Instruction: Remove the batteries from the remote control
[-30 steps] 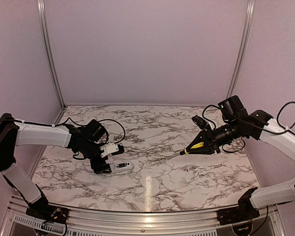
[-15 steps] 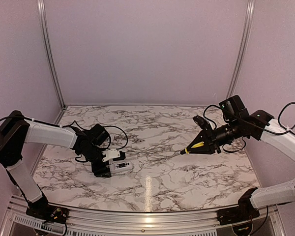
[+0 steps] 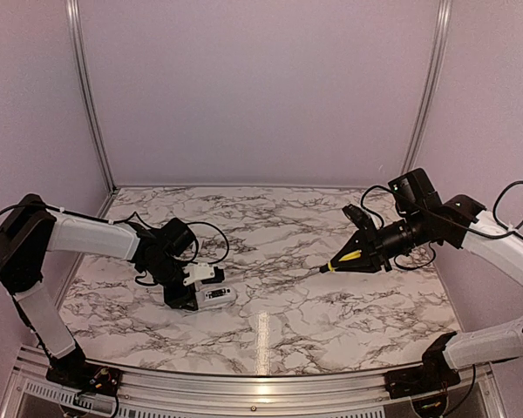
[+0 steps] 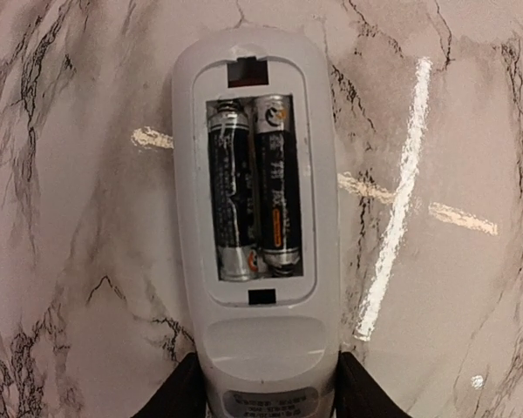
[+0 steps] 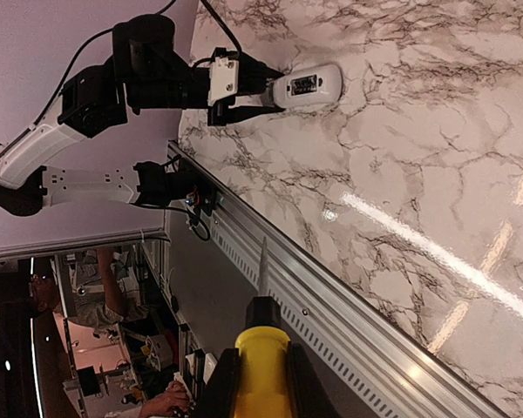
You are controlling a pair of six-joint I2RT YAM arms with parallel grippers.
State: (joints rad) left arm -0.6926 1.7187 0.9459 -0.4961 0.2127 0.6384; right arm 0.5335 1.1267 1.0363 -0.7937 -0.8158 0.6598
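The white remote control (image 4: 254, 244) lies on the marble table with its compartment open and facing up. Two dark batteries (image 4: 253, 187) sit side by side inside it. My left gripper (image 3: 187, 294) is shut on the remote's near end, one finger on each side (image 4: 179, 396). The remote also shows in the top view (image 3: 216, 294) and in the right wrist view (image 5: 307, 85). My right gripper (image 3: 356, 254) is shut on a yellow-handled screwdriver (image 5: 260, 366) and holds it in the air to the right, tip pointing left and down.
The marble table (image 3: 279, 261) spreads between the arms. An aluminium rail (image 3: 244, 383) runs along the near edge. Lilac walls enclose the back and both sides. No cover piece shows in these views.
My left arm has shifted slightly, settling lower on the remote's end. The right arm with the screwdriver has barely moved.
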